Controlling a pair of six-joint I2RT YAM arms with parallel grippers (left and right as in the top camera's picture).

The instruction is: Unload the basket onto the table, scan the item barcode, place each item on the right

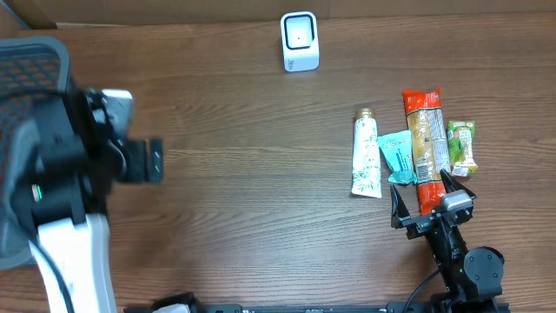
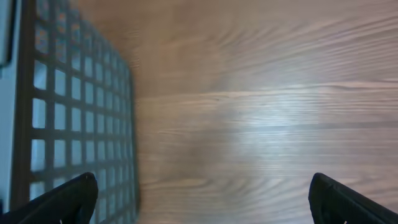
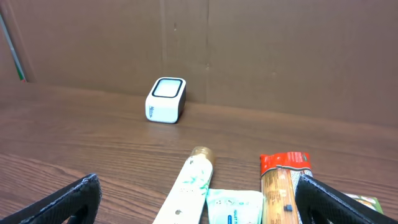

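Overhead: the right claw [image 1: 428, 198] is spread wide, its fingers flanking the near end of a long orange packet [image 1: 425, 143]. The white barcode scanner [image 1: 300, 41] sits far ahead, leftward.

Left wrist: the left claw [image 2: 202, 202] is wide apart above the bench [image 2: 249, 112], with a mesh basket [image 2: 74, 112] at its left.

Right wrist: a tube [image 3: 186, 186] lies just ahead, the scanner well beyond.
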